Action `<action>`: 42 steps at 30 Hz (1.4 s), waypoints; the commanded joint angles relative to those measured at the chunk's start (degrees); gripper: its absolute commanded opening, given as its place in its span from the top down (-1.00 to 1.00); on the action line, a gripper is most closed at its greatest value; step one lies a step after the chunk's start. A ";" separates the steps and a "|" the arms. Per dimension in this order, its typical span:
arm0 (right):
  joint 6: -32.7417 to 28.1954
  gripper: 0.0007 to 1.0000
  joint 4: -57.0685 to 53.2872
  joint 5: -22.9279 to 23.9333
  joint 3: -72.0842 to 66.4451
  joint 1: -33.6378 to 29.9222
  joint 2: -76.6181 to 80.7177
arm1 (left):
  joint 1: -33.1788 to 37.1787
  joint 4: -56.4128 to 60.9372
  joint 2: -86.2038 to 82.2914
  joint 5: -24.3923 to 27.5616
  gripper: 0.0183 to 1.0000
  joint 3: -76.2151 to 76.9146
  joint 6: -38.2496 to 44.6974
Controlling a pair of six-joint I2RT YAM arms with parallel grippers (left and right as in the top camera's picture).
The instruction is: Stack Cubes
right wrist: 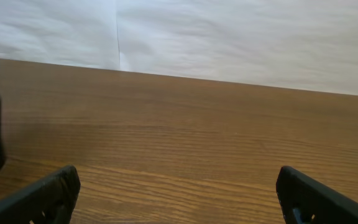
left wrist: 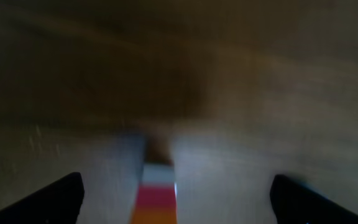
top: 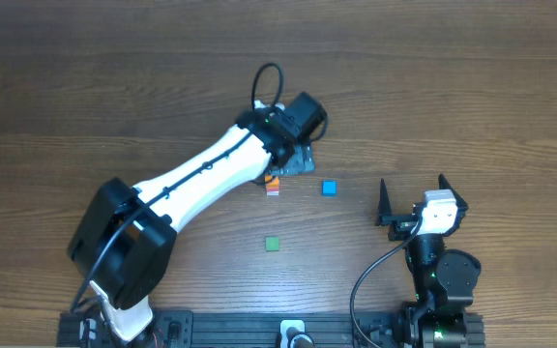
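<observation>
Spanning the frame, a wood-grain bench (top: 453,77), white wall (right wrist: 229,37) behind, left pincer (left wrist: 175,190) apart over stacked cubes (top: 273,186) mid-frame, right pincer (top: 413,188) apart lower right.

This looks like a robotics lab bench: a wood-grain tabletop (top: 472,77), a black slotted rail (top: 220,324) along one edge carrying the left arm (top: 201,179) and right arm (top: 438,271), loose black cables (top: 361,285), and a plain white backdrop (right wrist: 241,37) behind
</observation>
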 commanded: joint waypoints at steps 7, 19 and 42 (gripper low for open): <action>-0.09 -0.98 -0.11 0.13 -0.35 -0.35 -0.52 | 17.79 10.01 -5.95 -6.88 -0.96 -0.20 5.22; -0.09 -0.98 -0.11 0.13 -0.35 -0.35 -0.52 | 31.50 10.03 -25.03 -6.56 -0.88 -1.25 18.64; -0.09 -0.98 -0.11 0.13 -0.35 -0.35 -0.52 | 45.35 28.35 -92.21 12.66 -0.81 -56.54 34.80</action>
